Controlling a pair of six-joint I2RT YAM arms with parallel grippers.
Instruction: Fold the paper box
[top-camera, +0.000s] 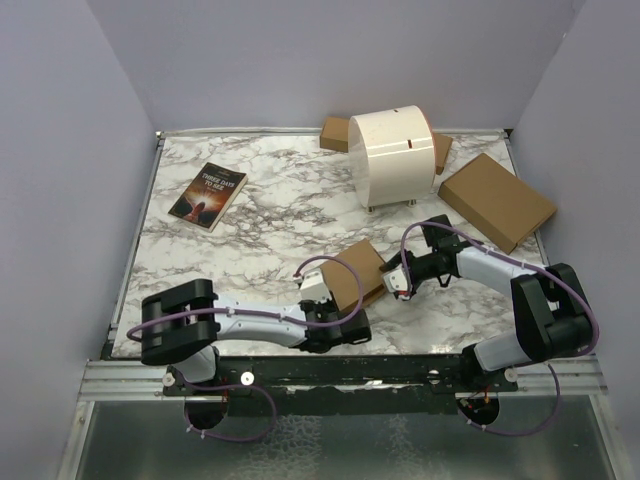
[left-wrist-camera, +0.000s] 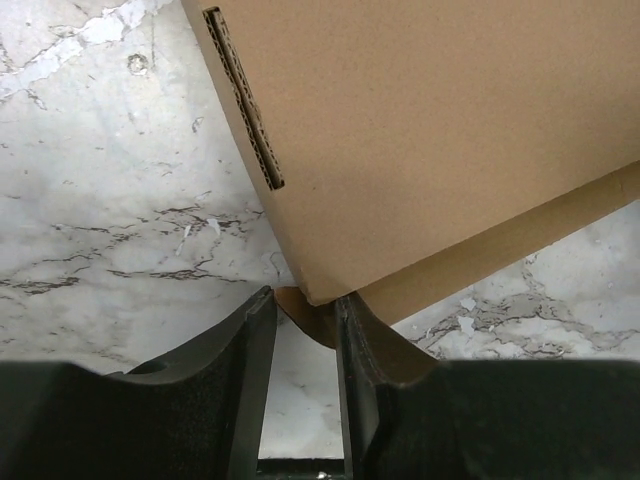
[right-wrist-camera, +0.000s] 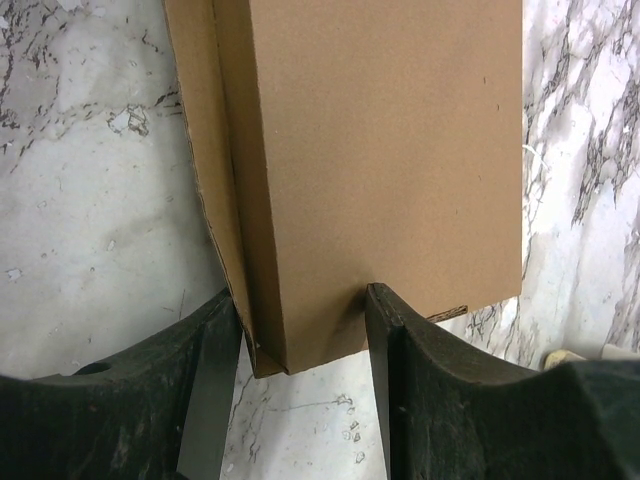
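Note:
The paper box (top-camera: 352, 272) is a plain brown cardboard piece, partly folded, held just above the marble table between my two grippers. In the left wrist view its corner (left-wrist-camera: 420, 140) hangs over my left gripper (left-wrist-camera: 303, 300), whose jaws stand apart with a rounded cardboard tab (left-wrist-camera: 308, 318) between the tips. A slot (left-wrist-camera: 245, 100) runs along that panel. In the right wrist view my right gripper (right-wrist-camera: 303, 300) is shut on the box's folded end (right-wrist-camera: 330, 200), one finger against the outer flap and the other on the top panel. From above, the left gripper (top-camera: 330, 300) is at the box's near-left edge and the right gripper (top-camera: 388, 276) at its right edge.
A book (top-camera: 208, 195) lies at the back left of the table. A white cylindrical object (top-camera: 393, 158) stands at the back centre with brown cardboard pieces (top-camera: 335, 133) behind it. A larger brown box (top-camera: 496, 200) lies at the right. Grey walls close in the table.

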